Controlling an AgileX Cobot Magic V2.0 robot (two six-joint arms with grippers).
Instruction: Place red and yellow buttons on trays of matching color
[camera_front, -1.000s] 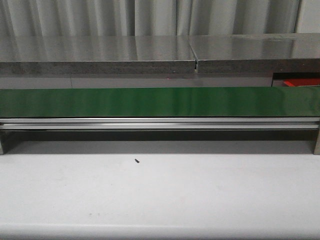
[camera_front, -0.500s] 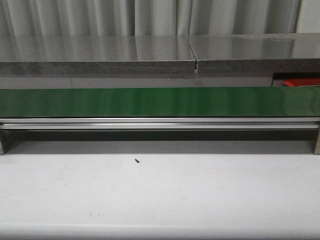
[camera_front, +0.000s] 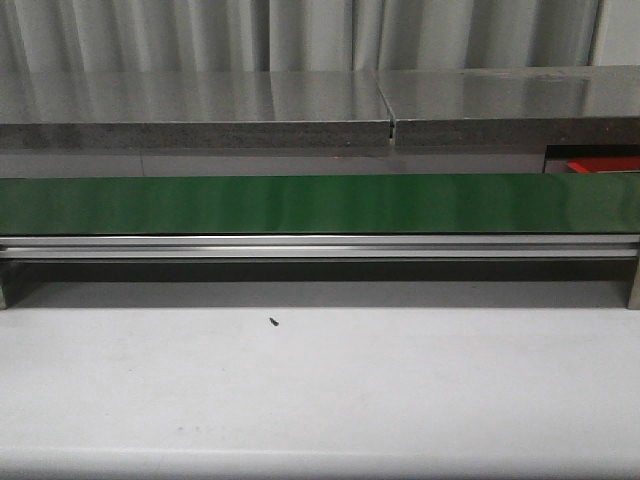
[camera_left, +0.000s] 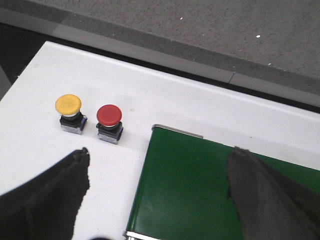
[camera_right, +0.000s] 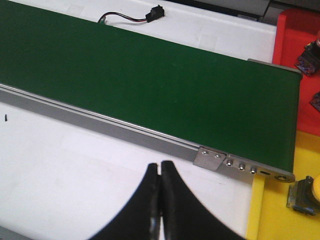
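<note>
Saw no change in the front view over the last second: same green belt (camera_front: 320, 204) running bare across the white table (camera_front: 320, 400), same dark speck (camera_front: 273, 322) on the tabletop, same sliver of red tray (camera_front: 600, 163) at the far right, and no arm or button in sight there. Did not read that as a pause, with the left arm on its way to a pick. Found the yellow button (camera_left: 68, 104) and the red button (camera_left: 109, 114) in the left wrist view, standing upright side by side on the table just off the end of the belt, close to each other but untouched. Held the left gripper (camera_left: 160, 155) wide apart above them, gripping nothing. Kept the right gripper (camera_right: 160, 170) pressed closed, fingers touching, empty, over the table at the belt's other end. Spotted there the red tray (camera_right: 292, 30) with some parts in it, too cut off to identify, and the yellow tray (camera_right: 280, 210) already carrying one yellow-capped button (camera_right: 305, 192) at the picture's edge. Judged the task partly done, with two buttons left to move; likely needed next a descent of the left arm onto one of the pair.
</note>
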